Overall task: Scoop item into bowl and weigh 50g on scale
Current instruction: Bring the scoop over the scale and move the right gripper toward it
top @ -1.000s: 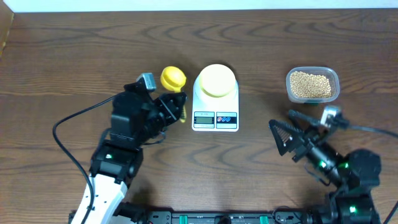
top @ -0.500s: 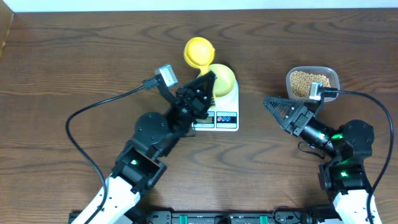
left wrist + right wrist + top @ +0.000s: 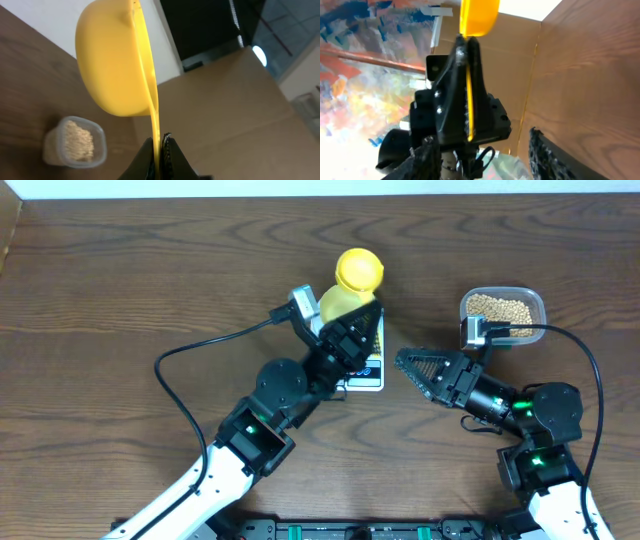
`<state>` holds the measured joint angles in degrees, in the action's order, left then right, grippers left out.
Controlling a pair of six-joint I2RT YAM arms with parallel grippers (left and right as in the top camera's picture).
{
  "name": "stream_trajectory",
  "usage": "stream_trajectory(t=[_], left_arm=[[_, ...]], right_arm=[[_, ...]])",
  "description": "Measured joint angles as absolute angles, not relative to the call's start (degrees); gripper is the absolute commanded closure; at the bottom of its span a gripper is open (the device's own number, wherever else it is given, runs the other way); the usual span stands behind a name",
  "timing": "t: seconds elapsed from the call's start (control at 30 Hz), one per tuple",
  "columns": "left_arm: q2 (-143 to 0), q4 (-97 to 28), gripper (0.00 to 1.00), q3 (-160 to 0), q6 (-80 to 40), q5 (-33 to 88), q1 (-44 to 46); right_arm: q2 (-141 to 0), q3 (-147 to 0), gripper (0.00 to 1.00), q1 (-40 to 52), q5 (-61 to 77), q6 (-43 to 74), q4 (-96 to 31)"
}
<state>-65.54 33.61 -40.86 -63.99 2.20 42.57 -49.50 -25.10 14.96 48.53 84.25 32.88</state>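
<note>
**Left gripper** (image 3: 159,143), one: jaws clenched on the middle of the scoop's handle. The grip sat partway along, presumably to leave the cup free for dipping.

**Scoop** (image 3: 112,60), one, yellow, long-handled: raised off the table and held level. Whether it carried anything could not be told.

**Right gripper** (image 3: 412,368), one: jaws apart and grasping nothing. It hung between scale and tub, probably to take the scoop.

**Bowl** (image 3: 338,305), one, pale yellow: sat on the scale, partly hidden under the left gripper. It was likely placed there so the weight could be read as it filled.

**Scale** (image 3: 368,376), one, white: only its front edge showed.

**Beans** (image 3: 502,308), too many to count: all those visible lay in the tub, none in the bowl.

**Tub** (image 3: 540,304), one, clear: stood well to the right of the scale.

**Table** (image 3: 120,280), one, dark wood.
</note>
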Motion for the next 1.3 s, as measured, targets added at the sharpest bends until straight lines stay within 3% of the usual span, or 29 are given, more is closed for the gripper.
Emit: stream_trajectory(t=[0.23,0.8,1.3], left_arm=[[-65.5,33.7,0.93,-40.9,-64.6,2.2,45.0],[-65.6,33.7,0.93,-40.9,-64.7,2.2,46.9],[-65.6,33.7,0.93,-40.9,-64.8,2.2,46.9]], right_arm=[[-49.5,-25.1,0.50,17.0,46.4,85.5,33.7],[-49.5,-25.1,0.68,18.2,45.2,86.7,36.3],[-49.5,-25.1,0.74,18.2,45.2,87.5,36.2]])
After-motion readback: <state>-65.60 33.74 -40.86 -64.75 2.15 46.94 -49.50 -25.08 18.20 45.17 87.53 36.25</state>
